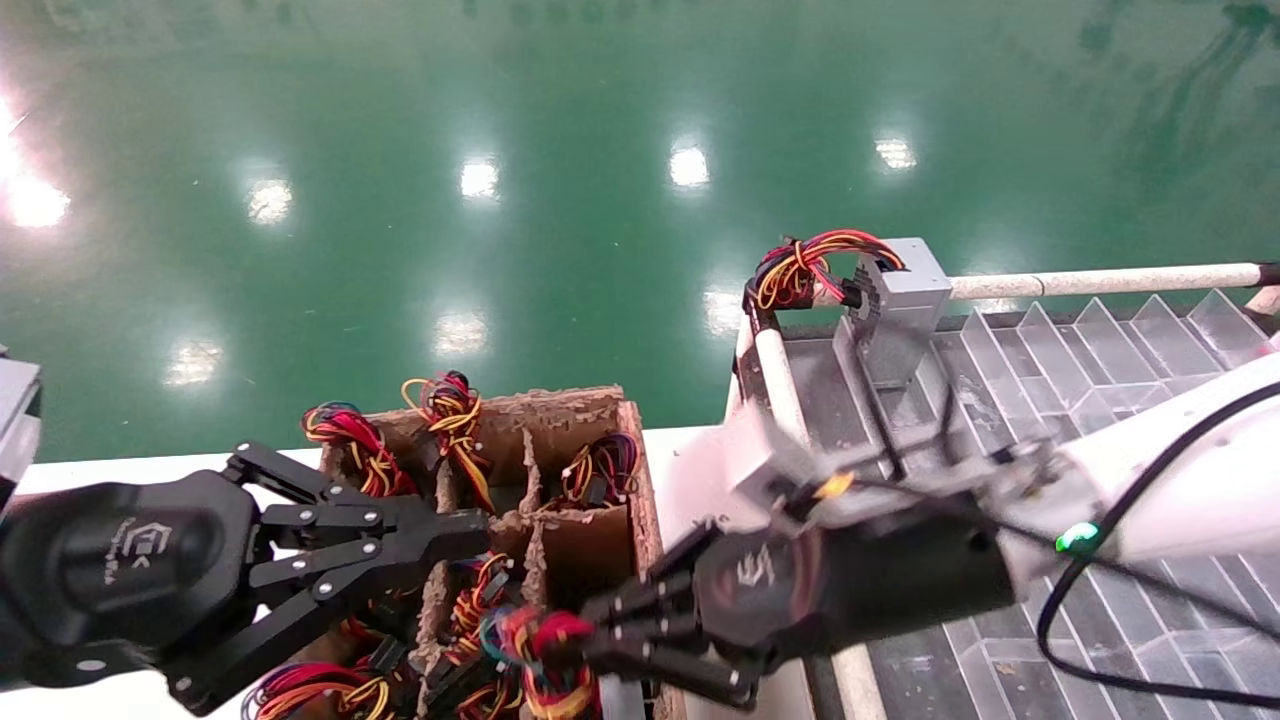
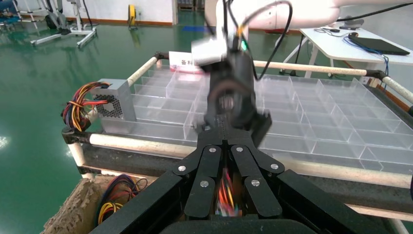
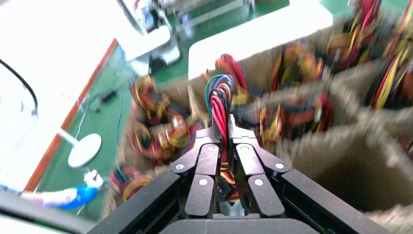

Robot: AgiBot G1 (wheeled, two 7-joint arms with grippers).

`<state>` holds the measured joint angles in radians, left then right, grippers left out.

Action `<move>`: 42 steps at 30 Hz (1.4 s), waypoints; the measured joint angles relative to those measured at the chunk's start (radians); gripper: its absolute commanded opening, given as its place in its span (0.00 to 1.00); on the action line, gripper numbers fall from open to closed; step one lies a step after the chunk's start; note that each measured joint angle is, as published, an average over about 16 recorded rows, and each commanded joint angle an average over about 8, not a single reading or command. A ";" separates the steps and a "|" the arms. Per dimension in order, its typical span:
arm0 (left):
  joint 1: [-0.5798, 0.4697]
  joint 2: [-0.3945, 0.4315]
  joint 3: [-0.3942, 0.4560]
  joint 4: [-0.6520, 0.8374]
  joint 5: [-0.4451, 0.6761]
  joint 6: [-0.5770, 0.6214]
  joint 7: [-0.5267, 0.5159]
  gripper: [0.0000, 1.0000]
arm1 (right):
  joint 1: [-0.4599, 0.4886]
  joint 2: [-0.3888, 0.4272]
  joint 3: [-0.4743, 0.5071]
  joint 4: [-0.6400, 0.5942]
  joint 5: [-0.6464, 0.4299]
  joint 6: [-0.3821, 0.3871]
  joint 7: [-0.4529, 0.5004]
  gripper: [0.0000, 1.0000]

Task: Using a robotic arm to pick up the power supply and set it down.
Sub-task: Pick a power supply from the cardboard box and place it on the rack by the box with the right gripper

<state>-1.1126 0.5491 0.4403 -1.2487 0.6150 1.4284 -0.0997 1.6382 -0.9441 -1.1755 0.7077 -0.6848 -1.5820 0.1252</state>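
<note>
My right gripper (image 1: 592, 640) is low over the cardboard box (image 1: 600, 405), shut on the tied wire bundle (image 1: 535, 640) of the power supply. In the right wrist view the red, black, green and blue wires (image 3: 220, 97) stand up between the shut fingers of the right gripper (image 3: 224, 122). The power supply's metal box is mostly hidden beneath the gripper. My left gripper (image 1: 480, 530) hangs over the left side of the same box, shut and holding nothing, and the left wrist view shows the left gripper (image 2: 225, 131) facing the right arm's wrist.
The cardboard box has divided cells with several more wire bundles (image 1: 450, 405). To the right stands a clear compartment tray (image 1: 1050, 370) framed by white rails (image 1: 1100, 280). Another grey box with looped wires (image 1: 905, 285) sits at its far left corner. Green floor lies beyond.
</note>
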 measured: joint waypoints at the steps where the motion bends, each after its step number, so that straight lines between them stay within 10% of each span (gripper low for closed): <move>1: 0.000 0.000 0.000 0.000 0.000 0.000 0.000 0.00 | 0.008 0.010 0.002 0.012 0.011 0.002 0.001 0.00; 21: 0.000 0.000 0.000 0.000 0.000 0.000 0.000 0.00 | 0.199 0.291 0.135 0.342 0.071 0.254 -0.019 0.00; 42: 0.000 0.000 0.000 0.000 0.000 0.000 0.000 0.00 | 0.183 0.620 0.197 0.519 0.011 0.580 0.005 0.00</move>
<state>-1.1126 0.5491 0.4403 -1.2487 0.6150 1.4284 -0.0997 1.8212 -0.3240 -0.9788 1.2268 -0.6736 -1.0016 0.1300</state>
